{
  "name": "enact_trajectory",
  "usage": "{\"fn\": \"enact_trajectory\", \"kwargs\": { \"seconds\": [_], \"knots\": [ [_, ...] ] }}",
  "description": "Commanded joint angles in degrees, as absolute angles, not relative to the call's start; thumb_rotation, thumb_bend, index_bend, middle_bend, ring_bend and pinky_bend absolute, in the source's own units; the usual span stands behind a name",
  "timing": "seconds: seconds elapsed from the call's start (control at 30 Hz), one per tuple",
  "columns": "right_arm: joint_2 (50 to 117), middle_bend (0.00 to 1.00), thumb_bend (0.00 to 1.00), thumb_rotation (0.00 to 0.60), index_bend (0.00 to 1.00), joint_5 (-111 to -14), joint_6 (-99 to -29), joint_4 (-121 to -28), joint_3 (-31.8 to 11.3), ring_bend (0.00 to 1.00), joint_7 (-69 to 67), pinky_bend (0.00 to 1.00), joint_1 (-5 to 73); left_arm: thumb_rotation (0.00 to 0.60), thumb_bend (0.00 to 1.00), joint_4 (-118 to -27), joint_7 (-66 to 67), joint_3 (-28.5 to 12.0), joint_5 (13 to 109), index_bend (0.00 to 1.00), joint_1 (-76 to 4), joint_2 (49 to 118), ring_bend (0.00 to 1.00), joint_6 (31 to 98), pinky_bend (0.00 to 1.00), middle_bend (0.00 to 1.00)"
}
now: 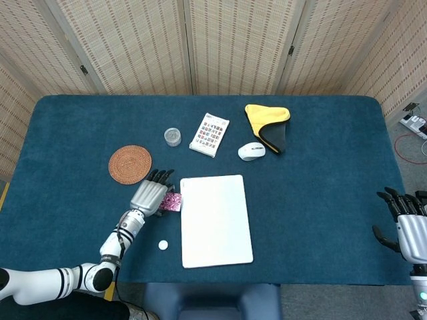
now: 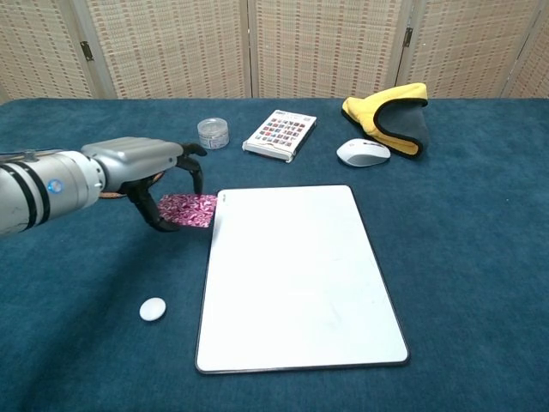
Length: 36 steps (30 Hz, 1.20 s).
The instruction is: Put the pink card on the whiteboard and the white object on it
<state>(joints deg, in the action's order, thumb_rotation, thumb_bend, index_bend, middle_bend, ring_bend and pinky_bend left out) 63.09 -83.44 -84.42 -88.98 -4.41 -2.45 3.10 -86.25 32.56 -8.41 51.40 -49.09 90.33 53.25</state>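
Observation:
My left hand [image 1: 151, 195] [image 2: 153, 170] holds the pink patterned card [image 2: 190, 209] [image 1: 173, 202] between thumb and fingers, its right end at the left edge of the whiteboard [image 1: 215, 220] [image 2: 296, 270]. The whiteboard lies flat in the middle of the table. A small white round object [image 1: 163, 245] [image 2: 153, 309] lies on the cloth near the front, left of the board. My right hand [image 1: 405, 225] hangs past the table's right edge with fingers apart and nothing in it.
A woven coaster [image 1: 130, 164] lies behind the left hand. A small clear jar [image 1: 173, 137], a printed card box [image 1: 209, 135], a white mouse [image 1: 252, 151] and a yellow and grey cloth [image 1: 270, 125] sit along the back.

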Motion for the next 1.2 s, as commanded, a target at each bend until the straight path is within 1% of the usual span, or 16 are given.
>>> {"fn": "enact_trajectory", "kwargs": {
  "seconds": [0.03,0.17,0.33,0.5,0.57,0.63,0.7,0.8,0.93,1.1,1.2],
  "knots": [
    [62.92,0.15,0.33,0.600,0.17,-83.26,-84.45,-89.21,-4.40,0.18,-2.30,0.12,2.97,0.600,0.30,-86.63,33.43,-8.88,53.21,0.43,-51.20,91.42,0.00,51.77,0.00,0.03],
    [62.64,0.15,0.32,0.600,0.17,-83.04,-84.84,-89.57,-4.45,0.17,-2.07,0.12,2.65,0.600,0.30,-85.62,34.63,-9.22,54.33,0.43,-53.65,93.31,0.00,50.28,0.00,0.03],
    [62.47,0.15,0.32,0.600,0.17,-82.70,-85.11,-89.82,-4.42,0.17,-1.94,0.12,2.25,0.600,0.30,-84.49,35.91,-9.70,53.27,0.43,-56.09,95.30,0.00,48.67,0.00,0.03],
    [62.43,0.15,0.33,0.600,0.17,-82.44,-85.19,-89.85,-4.44,0.17,-1.94,0.12,2.02,0.600,0.30,-83.61,37.03,-9.15,52.33,0.41,-57.71,96.57,0.00,47.61,0.00,0.03],
    [62.47,0.15,0.32,0.600,0.17,-82.42,-85.17,-89.82,-4.46,0.17,-1.98,0.12,2.01,0.600,0.29,-82.95,37.40,-8.79,51.81,0.37,-58.12,97.23,0.00,47.43,0.00,0.03],
    [62.49,0.15,0.33,0.600,0.17,-82.51,-85.22,-89.83,-4.46,0.17,-2.08,0.12,1.99,0.600,0.29,-82.64,37.72,-8.55,51.05,0.29,-58.38,97.56,0.00,47.30,0.00,0.03],
    [62.49,0.15,0.33,0.600,0.17,-82.57,-85.33,-89.77,-4.47,0.17,-2.15,0.12,1.93,0.600,0.29,-82.91,38.04,-8.23,50.57,0.25,-58.49,97.37,0.00,47.51,0.00,0.03],
    [62.45,0.15,0.32,0.600,0.17,-82.46,-85.34,-89.69,-4.56,0.17,-2.25,0.12,1.90,0.600,0.29,-84.45,38.02,-7.64,51.14,0.23,-58.00,96.16,0.00,48.70,0.00,0.03],
    [62.50,0.15,0.32,0.600,0.17,-82.75,-85.48,-89.69,-4.63,0.17,-2.45,0.12,1.93,0.600,0.29,-88.04,37.03,-6.26,53.95,0.25,-56.44,93.27,0.00,50.90,0.00,0.03],
    [62.50,0.15,0.32,0.600,0.17,-83.00,-85.46,-89.73,-4.64,0.17,-2.46,0.12,2.02,0.600,0.29,-92.16,34.36,-3.70,59.58,0.37,-53.39,89.12,0.00,54.02,0.00,0.03],
    [62.49,0.15,0.33,0.600,0.17,-83.11,-85.43,-89.78,-4.69,0.17,-2.44,0.12,2.11,0.600,0.29,-93.92,32.47,-1.42,64.06,0.38,-51.26,86.67,0.00,55.86,0.00,0.03]
  ]
}}
